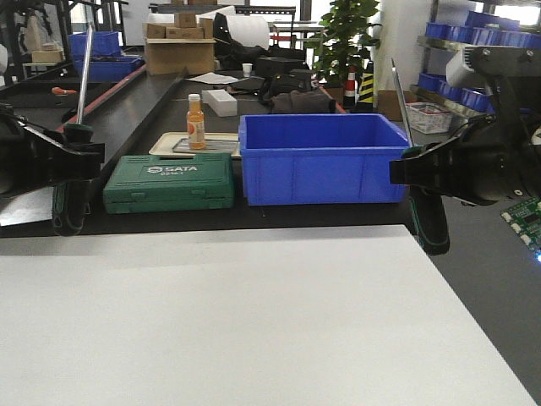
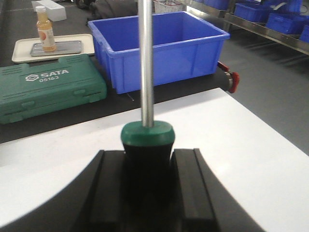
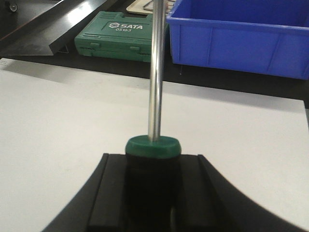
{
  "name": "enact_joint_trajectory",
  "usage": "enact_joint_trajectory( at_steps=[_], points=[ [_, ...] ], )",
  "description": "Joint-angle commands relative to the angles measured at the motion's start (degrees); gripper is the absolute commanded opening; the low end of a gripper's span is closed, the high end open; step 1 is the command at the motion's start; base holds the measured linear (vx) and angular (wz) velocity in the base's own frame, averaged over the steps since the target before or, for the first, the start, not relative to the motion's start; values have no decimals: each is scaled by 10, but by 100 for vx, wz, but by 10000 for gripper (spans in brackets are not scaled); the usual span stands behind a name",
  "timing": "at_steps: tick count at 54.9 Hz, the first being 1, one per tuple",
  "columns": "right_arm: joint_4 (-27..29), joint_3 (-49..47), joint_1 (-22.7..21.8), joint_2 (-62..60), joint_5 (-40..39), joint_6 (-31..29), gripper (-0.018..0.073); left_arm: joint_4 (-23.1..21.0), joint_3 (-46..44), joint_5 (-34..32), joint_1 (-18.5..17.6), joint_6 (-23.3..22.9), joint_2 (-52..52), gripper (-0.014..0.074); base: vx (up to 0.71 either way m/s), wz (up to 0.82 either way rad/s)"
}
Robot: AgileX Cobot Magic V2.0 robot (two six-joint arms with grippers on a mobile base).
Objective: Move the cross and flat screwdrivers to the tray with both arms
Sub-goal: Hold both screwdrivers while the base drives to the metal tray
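From the front, the left claw (image 1: 74, 159) is clenched on the thick handle of the left screwdriver (image 1: 84, 76). It holds it up in the air at the left edge of the white table (image 1: 254, 321). The thin silver shaft points up, and its tip leans a little to the right. The right claw (image 1: 418, 169) grips the right screwdriver (image 1: 400, 97) the same way, off the table's right edge. Its shaft points up too, with the tip leaning a little left, and the handle hangs down below the claw. So both tools stand nearly upright. I cannot tell which one is the cross and which is the flat. Behind the table sit a blue bin (image 1: 321, 161) and a green tool case (image 1: 169, 182).

From the left wrist, the left claw (image 2: 147, 183) squeezes the black handle from both sides, just under its green collar. The left screwdriver (image 2: 146, 63) stands nearly upright, its shaft pointing up.

From the right wrist, the right claw (image 3: 152, 193) squeezes its handle the same way. The right screwdriver (image 3: 155, 72) points up, nearly upright.

I think both tools are picked up, and the carry to the tray is the step in hand. I can see a grey tray behind the green tool case. Next, each arm likely must swing over the tray, tip its tool down flat, go low, and only then let go.
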Motion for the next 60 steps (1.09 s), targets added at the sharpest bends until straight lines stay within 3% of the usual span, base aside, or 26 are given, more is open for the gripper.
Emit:
enact_joint_trajectory(
  at_steps=[1,21,60],
  points=[
    [5,-22,-2,-19,-53,-4,-7,-12,-18,-48,-1,-5,-19,3,-23,-29],
    [5,-22,-2,-19,-53,-4,-7,-12,-18,-46,-1,-5,-19,3,-18,-52],
    [5,-22,-2,-19,-52,-4,-8,-12,-18,-45,-1,-5,-19,3,-3,-76]
  ],
)
